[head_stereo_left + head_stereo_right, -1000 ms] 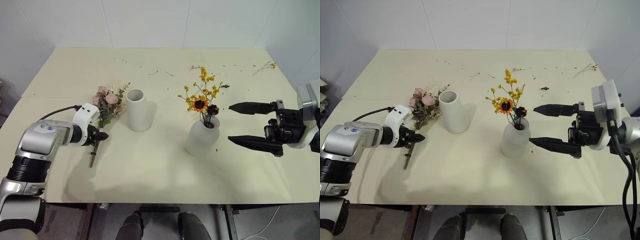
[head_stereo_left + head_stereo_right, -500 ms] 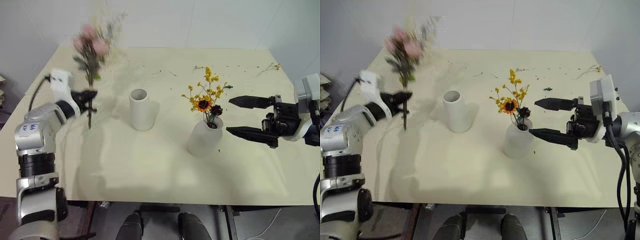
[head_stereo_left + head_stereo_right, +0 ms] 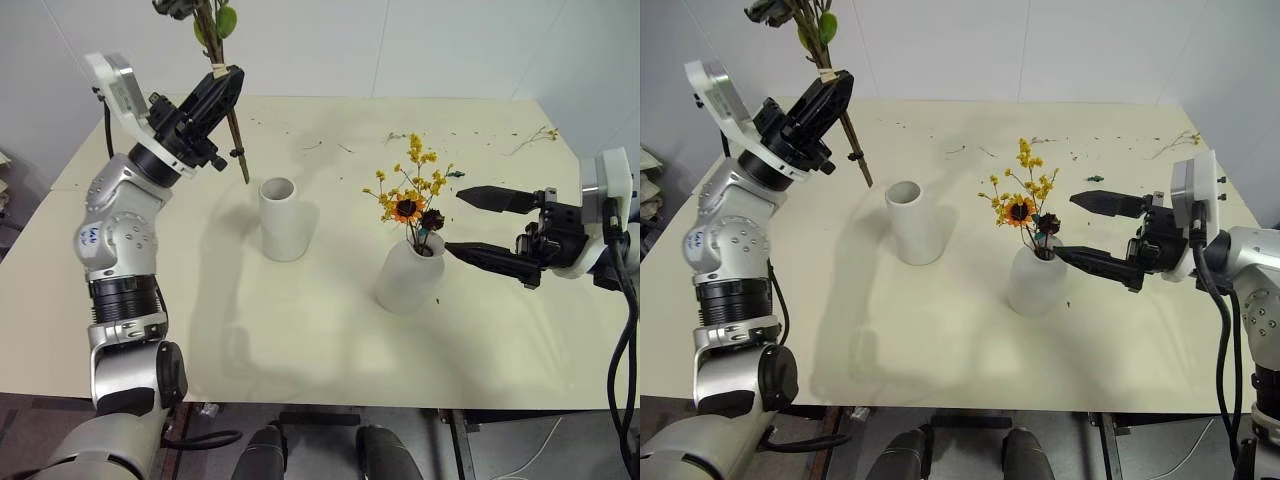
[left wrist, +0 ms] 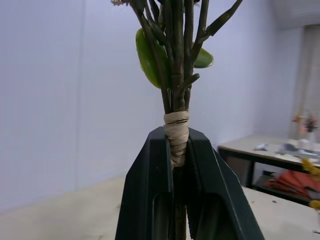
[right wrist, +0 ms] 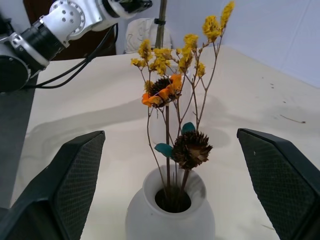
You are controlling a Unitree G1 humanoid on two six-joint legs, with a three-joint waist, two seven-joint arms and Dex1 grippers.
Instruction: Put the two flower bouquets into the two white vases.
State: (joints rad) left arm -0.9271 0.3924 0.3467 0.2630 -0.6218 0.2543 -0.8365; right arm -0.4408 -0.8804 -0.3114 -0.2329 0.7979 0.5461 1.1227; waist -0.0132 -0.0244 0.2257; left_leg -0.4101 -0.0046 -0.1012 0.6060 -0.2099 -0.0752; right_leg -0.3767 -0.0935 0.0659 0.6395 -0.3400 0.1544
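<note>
Left gripper (image 3: 226, 88), raised above the pale yellow tabletop (image 3: 300, 330), has its jaws clamped on the taped brown stems of the leafy rose bouquet (image 4: 176, 100); the blooms are cut off, apparently above the frame. The stem tips hang just beside the plain white cylinder vase (image 3: 281, 218), not inside it. The right gripper (image 3: 480, 226) holds its jaws wide, flanking the round-bodied white vase (image 3: 407, 274) containing the yellow-orange bouquet (image 3: 408, 192), with loose dry twigs (image 3: 530, 135) at the far edge.

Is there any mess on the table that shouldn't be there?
Yes. Loose dry twigs and scraps are scattered along the far side of the table, like crumbs shed from the flowers. Both vases stand upright.
</note>
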